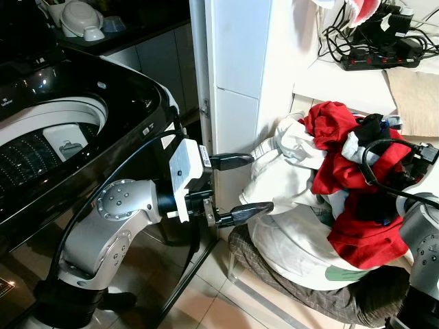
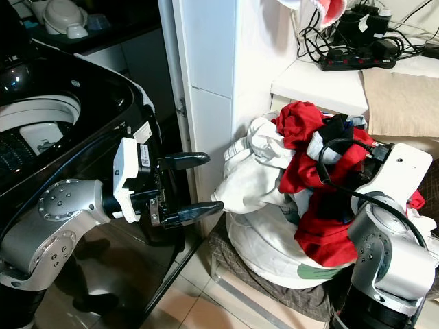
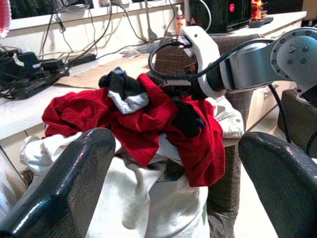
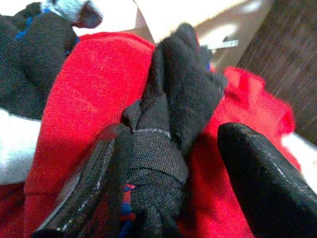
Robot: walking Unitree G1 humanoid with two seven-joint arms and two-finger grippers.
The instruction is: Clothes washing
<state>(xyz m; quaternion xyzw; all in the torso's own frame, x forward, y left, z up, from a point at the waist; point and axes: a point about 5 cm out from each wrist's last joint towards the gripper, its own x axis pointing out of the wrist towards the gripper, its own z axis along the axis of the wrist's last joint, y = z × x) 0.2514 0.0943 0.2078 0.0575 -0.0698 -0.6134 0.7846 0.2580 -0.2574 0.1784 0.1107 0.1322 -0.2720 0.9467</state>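
A heap of laundry rests on a brown chequered chair (image 1: pixel 274 284): white garments (image 1: pixel 288 178) below, red ones (image 1: pixel 360 226) and a black one (image 4: pixel 173 114) on top. My left gripper (image 1: pixel 260 183) is open, level with the heap's left side, with the white cloth just beyond its fingertips and nothing between them. My right gripper (image 4: pixel 173 134) is pushed into the top of the heap from the right. Its fingers stand open on either side of the black garment; one finger (image 4: pixel 99 178) touches it. The top-loading washing machine (image 1: pixel 75 130) stands at my left with its drum (image 1: pixel 41 147) uncovered.
A white pillar (image 1: pixel 236 68) stands between the machine and the heap, close behind my left gripper. A white shelf (image 1: pixel 343 86) behind the heap carries power strips (image 1: pixel 381 62) and cables. Bowls (image 1: pixel 79 20) sit on a dark counter beyond the machine. Tiled floor lies below.
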